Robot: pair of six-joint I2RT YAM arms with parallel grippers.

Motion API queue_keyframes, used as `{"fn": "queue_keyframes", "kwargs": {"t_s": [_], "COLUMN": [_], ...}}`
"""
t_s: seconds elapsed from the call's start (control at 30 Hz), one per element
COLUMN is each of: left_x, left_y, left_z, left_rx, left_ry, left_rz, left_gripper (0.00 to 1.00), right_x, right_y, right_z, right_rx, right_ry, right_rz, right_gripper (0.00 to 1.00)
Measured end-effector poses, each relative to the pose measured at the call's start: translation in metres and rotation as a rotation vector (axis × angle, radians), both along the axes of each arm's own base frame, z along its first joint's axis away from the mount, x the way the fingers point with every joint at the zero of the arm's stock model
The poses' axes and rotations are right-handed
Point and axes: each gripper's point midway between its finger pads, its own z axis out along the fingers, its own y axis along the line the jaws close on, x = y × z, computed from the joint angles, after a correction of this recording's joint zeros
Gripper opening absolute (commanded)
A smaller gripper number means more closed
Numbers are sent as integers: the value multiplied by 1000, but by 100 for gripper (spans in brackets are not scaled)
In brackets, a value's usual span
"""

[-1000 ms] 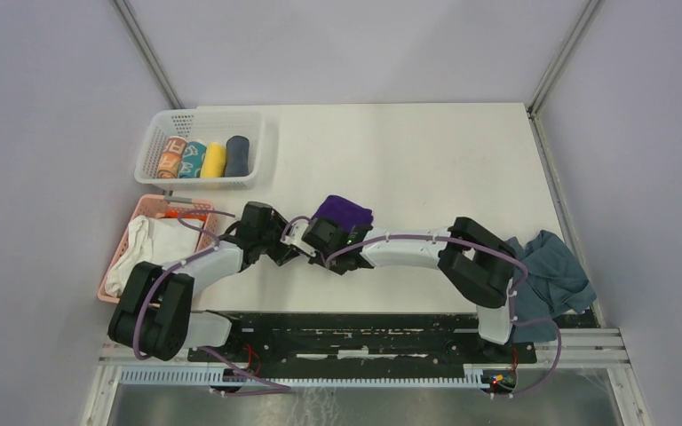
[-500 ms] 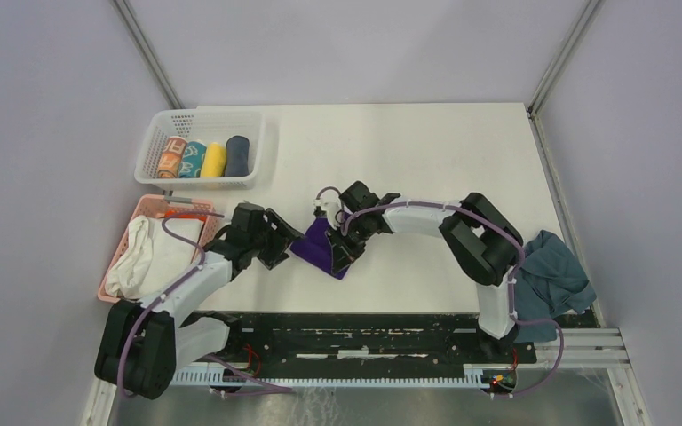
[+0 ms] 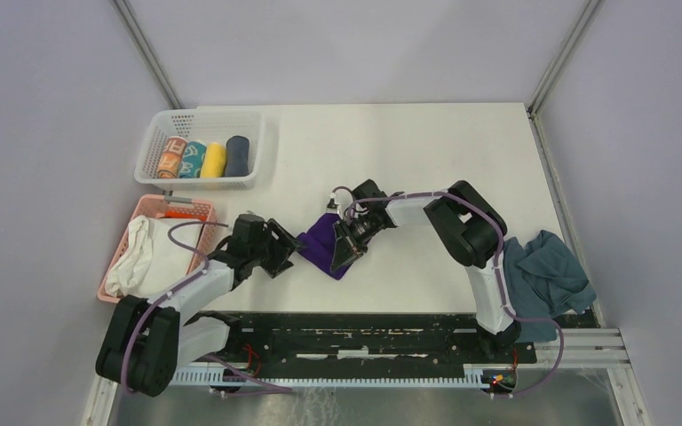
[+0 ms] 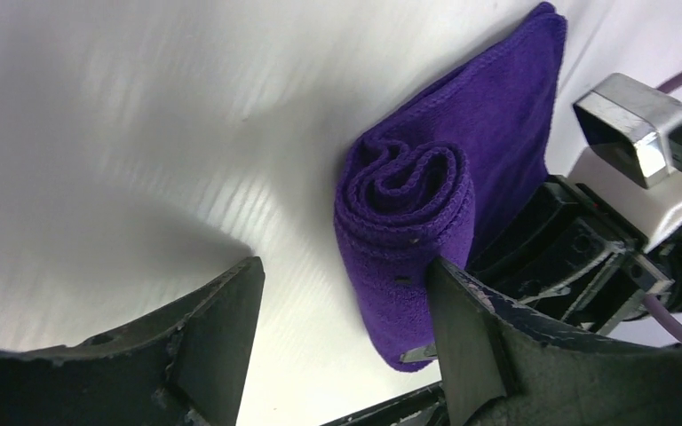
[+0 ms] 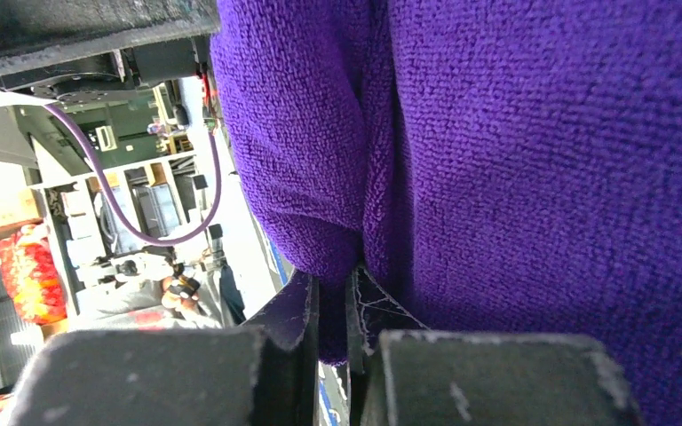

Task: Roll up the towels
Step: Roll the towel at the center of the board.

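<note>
The purple towel (image 3: 324, 247) lies partly rolled on the white table near the front middle. In the left wrist view its spiral end (image 4: 408, 191) faces the camera. My left gripper (image 3: 286, 248) is open just left of the roll, and its right finger (image 4: 462, 328) touches the roll's side. My right gripper (image 3: 348, 248) is shut on a fold of the purple towel (image 5: 355, 240). The slate-grey towel (image 3: 546, 275) lies crumpled at the table's right front edge.
A white basket (image 3: 162, 133) at the back left holds several rolled towels. A pink basket (image 3: 142, 213) in front of it holds a white cloth bundle (image 3: 151, 257). The black arm rail (image 3: 346, 333) runs along the near edge.
The purple towel came from the back of the grippers toward the front and now lies between them. The right gripper turned its wrist nearly in place. The left gripper barely moved.
</note>
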Motion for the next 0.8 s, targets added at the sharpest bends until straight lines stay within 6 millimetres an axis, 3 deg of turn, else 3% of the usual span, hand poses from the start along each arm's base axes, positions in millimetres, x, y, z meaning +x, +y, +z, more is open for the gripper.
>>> {"fn": "queue_keyframes", "kwargs": {"t_s": [0.43,0.8], "left_x": [21,31], "left_y": [-16,-23], "left_z": [-6,-7], "left_rx": [-42,-22], "left_ry": [-22,-12], "left_rz": [-32,-42], "left_gripper": [63,62], "right_x": [4,21], "right_y": [-3,-29], "right_z": [0,22], "right_rx": [-56,-317], "right_ry": [-19,-493], "right_rz": [-40,-87], "right_gripper": [38,54]}}
